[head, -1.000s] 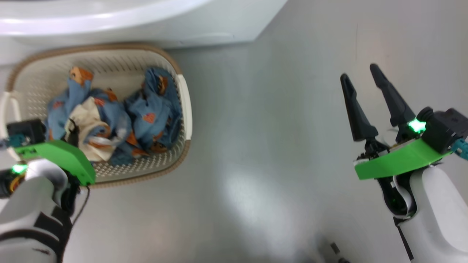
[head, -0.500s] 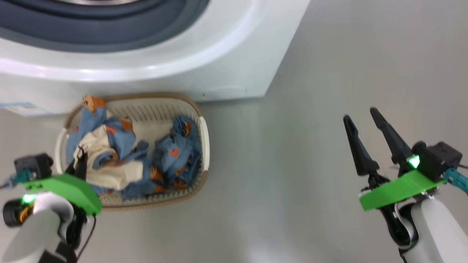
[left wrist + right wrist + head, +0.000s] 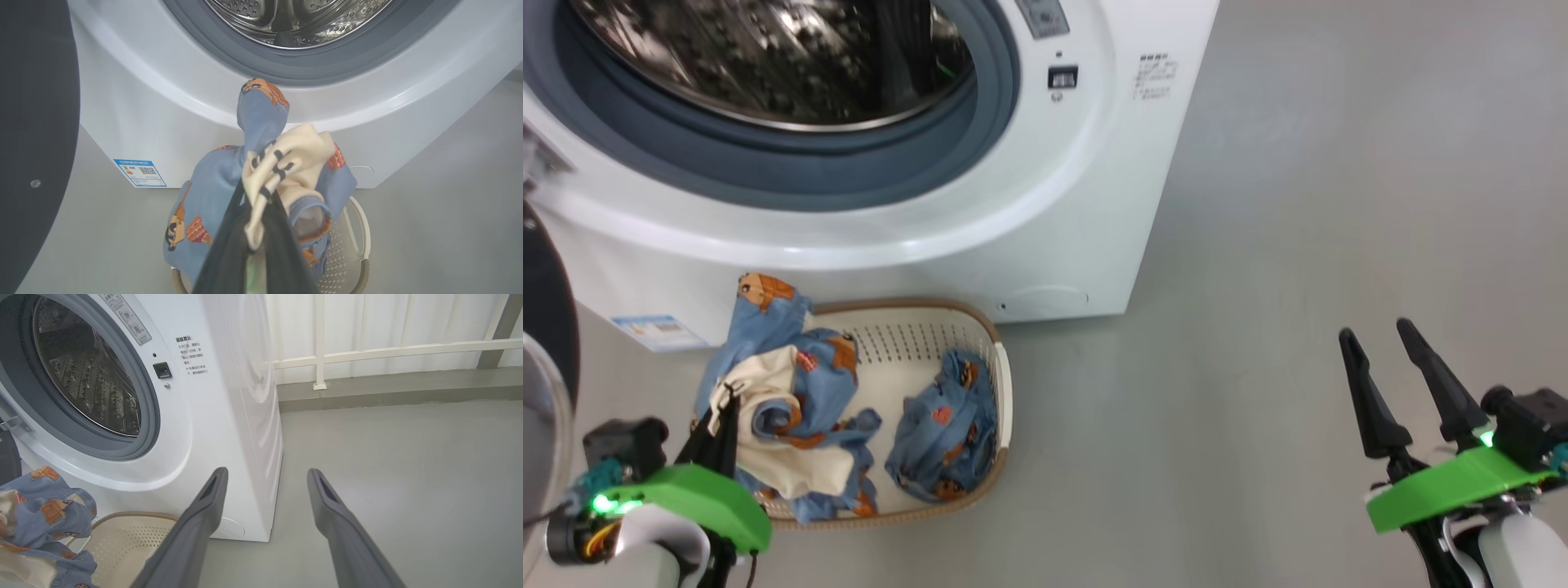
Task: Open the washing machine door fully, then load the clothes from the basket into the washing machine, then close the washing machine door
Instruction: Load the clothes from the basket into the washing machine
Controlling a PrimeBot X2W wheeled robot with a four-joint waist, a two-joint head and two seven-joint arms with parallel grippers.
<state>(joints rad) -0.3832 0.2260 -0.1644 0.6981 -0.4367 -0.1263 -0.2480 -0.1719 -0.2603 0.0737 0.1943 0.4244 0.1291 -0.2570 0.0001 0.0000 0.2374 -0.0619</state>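
Up goes the garment [image 3: 261, 118] toward the drum [image 3: 294, 20]

Raised since a second ago, it hangs clamped in the left gripper [image 3: 259, 194] above the basket [image 3: 1005, 384]. The drum's mouth lies farther and higher, straight ahead. The right gripper [image 3: 1375, 328], spread and empty, stands well apart.

- Washing machine [image 3: 1054, 229]: smooth, glossy white casing, plastic-looking round the opening.
- Gasket [image 3: 907, 175]: matt grey rubber.
- Drum [image 3: 768, 65]: bright perforated steel, mirror-shiny.
- Washing machine door [image 3: 36, 122]: smooth black face with a dull sheen.
- Basket [image 3: 915, 347]: matt cream perforated plastic; brown woven-look rim.
- Clothes [image 3: 800, 400]: soft matt cloth, creased and printed.
- Fingers [image 3: 188, 531] of the right gripper [image 3: 265, 475]: matt dark grey plastic.
- Floor [image 3: 1258, 245]: smooth grey, faintly reflective.
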